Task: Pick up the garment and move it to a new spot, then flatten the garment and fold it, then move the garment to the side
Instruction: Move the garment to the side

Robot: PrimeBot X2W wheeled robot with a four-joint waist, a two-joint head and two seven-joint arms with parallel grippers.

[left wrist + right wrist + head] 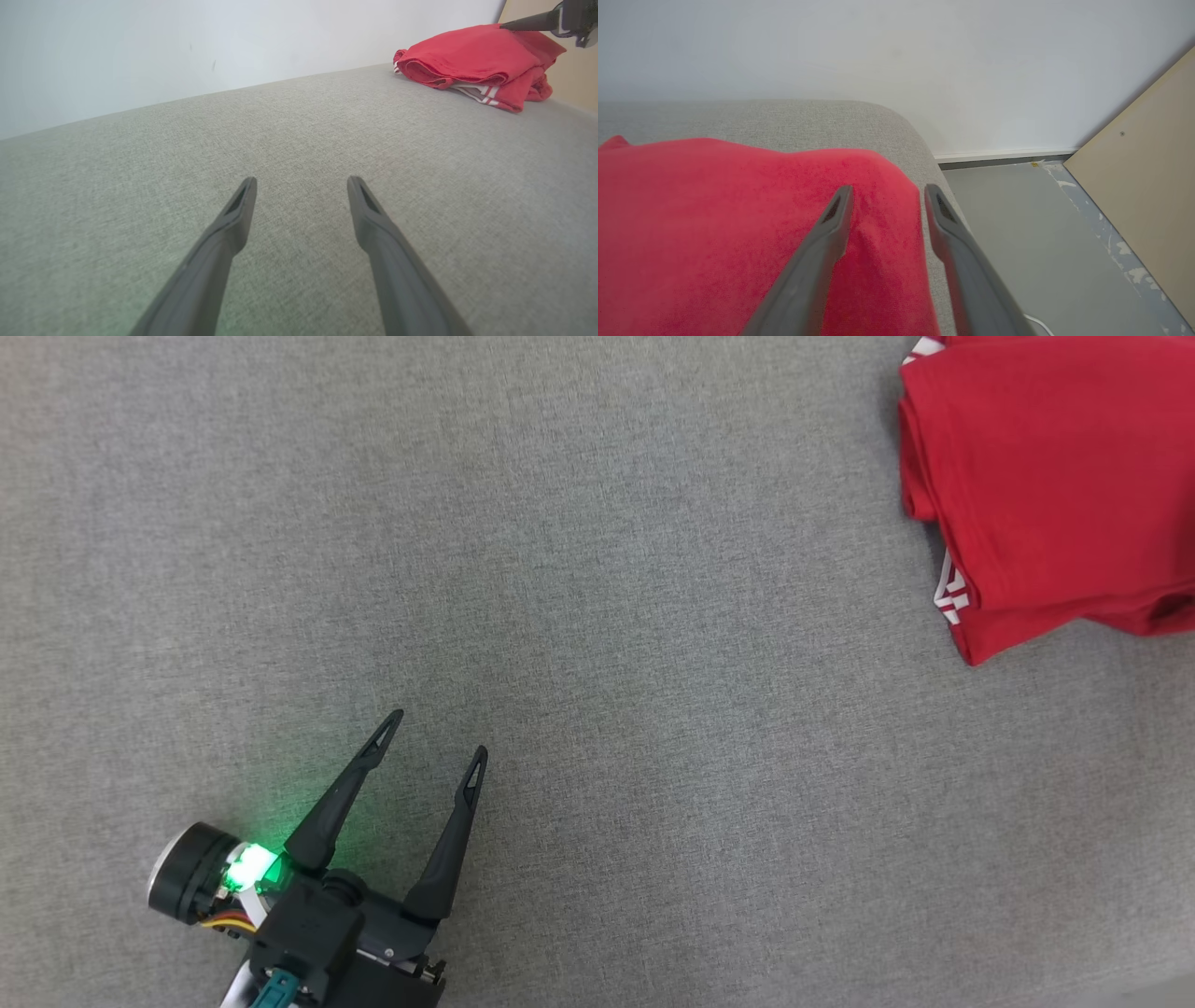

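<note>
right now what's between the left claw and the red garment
Only bare grey upholstery: the head view shows it running unbroken from the left claw to the folded red garment; the left wrist view agrees.

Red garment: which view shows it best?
The left wrist view: the whole folded garment lies in frame, layers and white stripes visible. The head view cuts it off at the right and top edges. The right wrist view gives a close patch of cloth.
</note>
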